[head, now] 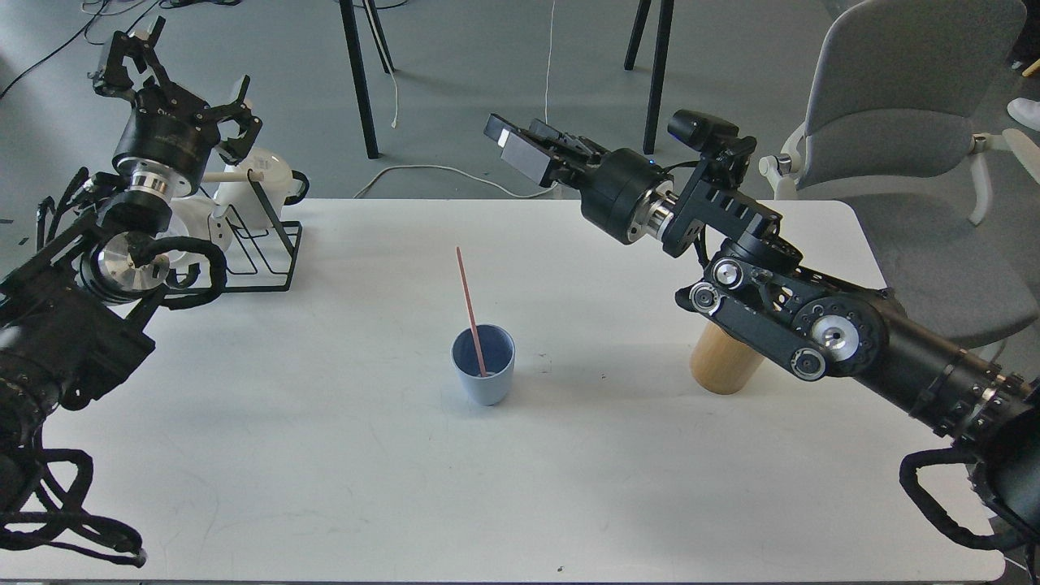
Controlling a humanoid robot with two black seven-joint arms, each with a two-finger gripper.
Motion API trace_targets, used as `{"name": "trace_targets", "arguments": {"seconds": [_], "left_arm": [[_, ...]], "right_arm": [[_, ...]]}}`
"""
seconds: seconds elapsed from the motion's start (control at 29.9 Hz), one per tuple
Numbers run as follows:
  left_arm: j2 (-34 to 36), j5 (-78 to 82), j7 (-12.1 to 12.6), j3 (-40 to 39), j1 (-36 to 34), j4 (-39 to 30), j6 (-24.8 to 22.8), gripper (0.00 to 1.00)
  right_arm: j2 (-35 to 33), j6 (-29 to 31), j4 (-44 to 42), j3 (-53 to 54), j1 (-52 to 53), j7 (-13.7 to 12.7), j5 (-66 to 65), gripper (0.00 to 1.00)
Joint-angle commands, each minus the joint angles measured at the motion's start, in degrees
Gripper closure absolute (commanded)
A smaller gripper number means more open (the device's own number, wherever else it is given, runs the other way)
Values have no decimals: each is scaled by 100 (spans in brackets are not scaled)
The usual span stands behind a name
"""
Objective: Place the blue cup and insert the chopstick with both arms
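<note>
Bamboo cylinder (719, 364), mug rack (264, 252), grey chair (910, 146).
</note>
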Motion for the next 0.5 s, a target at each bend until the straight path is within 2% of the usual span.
{"name": "trace_targets", "arguments": {"seconds": [0.0,0.1,0.17,0.47], "left_arm": [[-21,0,7,0,0,-8,0,0],[-21,0,25,0,0,-8,0,0],[-30,0,25,0,0,-17,0,0],[-83,-9,-19,-88,18,-17,0,0]], "right_arm": [[-293,11,15,306,-19,72,1306,0],[-556,72,-20,315,16,405,2406,0],[-758,195,-38,359,8,538,3065,0],[-1374,915,-213,763,-274,494,6151,0]]}}
